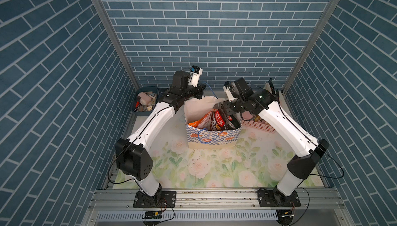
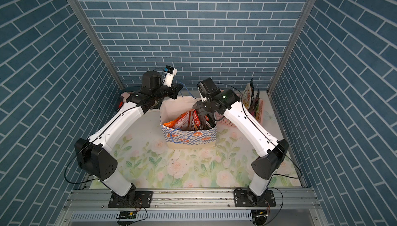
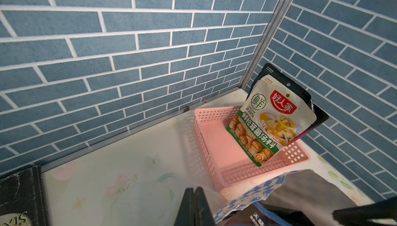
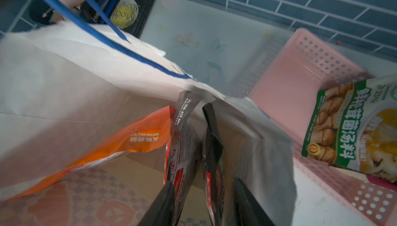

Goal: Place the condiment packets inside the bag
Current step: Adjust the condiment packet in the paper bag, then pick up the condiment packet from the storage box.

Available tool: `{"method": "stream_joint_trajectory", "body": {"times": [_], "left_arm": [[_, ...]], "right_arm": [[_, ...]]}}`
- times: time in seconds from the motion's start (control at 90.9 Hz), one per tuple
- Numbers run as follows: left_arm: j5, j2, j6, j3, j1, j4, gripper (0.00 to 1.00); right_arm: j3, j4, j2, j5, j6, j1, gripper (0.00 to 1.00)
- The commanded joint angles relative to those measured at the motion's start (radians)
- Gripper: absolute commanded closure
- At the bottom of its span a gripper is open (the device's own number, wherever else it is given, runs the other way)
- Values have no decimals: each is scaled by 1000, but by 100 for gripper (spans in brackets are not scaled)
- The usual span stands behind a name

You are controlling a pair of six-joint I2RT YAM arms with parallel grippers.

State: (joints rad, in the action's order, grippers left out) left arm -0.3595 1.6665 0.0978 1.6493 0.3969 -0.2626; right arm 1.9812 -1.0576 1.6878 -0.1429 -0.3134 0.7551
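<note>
Right wrist view shows parted right jaws around black packet (image 4: pixel 212 141), probably slippery and limp; pinch its top seam.

packets (image 1: pixel 217 120) in bag (image 1: pixel 214 138), basket (image 1: pixel 260 126) beside

We read on the white and green packet (image 3: pixel 277 117) in the pink basket (image 3: pixel 214 149) a red logo 好人家, a green ring with 鲜 over ≥25%, and the green band 鲜松茸菌汤料; the orange packet (image 4: pixel 137 141) bears 天味食品 and 603317, upside down; the black box (image 3: pixel 19 199) shows "SIX"
</note>
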Motion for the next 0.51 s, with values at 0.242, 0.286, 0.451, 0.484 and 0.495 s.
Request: {"method": "stream_joint_trajectory", "body": {"times": [0.242, 0.286, 0.451, 0.484, 0.495], "left_arm": [[-68, -40, 3, -4, -5, 77, 100], [-73, -47, 4, -6, -5, 79, 100], [-80, -55, 1, -16, -5, 85, 100], [-79, -58, -1, -18, -5, 86, 100], [-79, -59, -1, -19, -5, 86, 100]], "right_arm": [[-111, 84, -150, 54, 108, -482, 40], [-129, 106, -133, 68, 121, -541, 39], [-134, 229, -42, 169, 170, -644, 39], [-106, 234, -16, 175, 177, -646, 39], [-96, 234, -4, 178, 178, -646, 39]]}}
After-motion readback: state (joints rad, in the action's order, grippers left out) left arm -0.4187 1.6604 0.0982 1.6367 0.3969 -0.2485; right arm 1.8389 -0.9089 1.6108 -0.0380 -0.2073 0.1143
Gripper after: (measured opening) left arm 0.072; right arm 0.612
